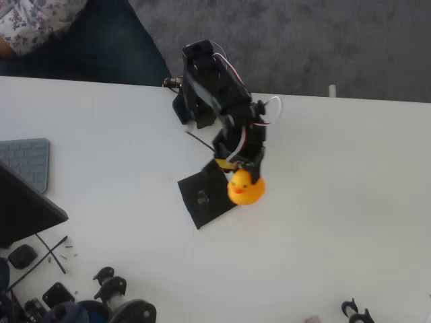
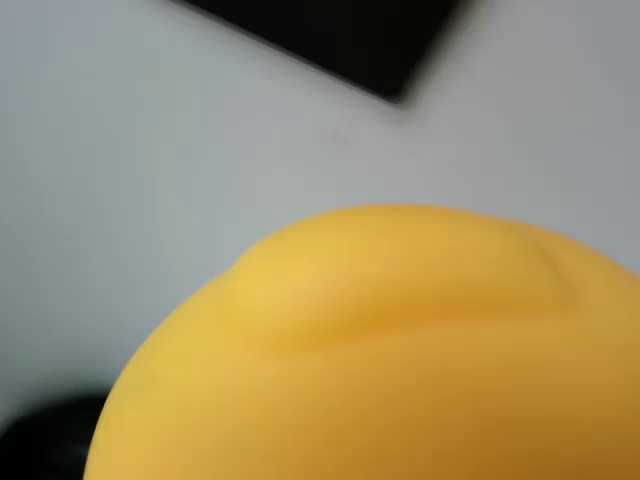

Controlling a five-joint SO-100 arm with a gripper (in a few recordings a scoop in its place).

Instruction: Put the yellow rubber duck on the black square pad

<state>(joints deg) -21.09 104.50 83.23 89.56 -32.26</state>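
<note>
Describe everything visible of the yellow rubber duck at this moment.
The yellow rubber duck is small, rounded and orange-yellow, smooth and matte like soft rubber, with an orange beak and tiny dark eyes. In the overhead view it sits at the tip of the black arm, at the right edge of the black square pad, head up. Whether it rests on the table or hangs above it cannot be told. The wrist view shows its curved body close up, blurred. The tool meets it from behind; its fingers are hidden.
</note>
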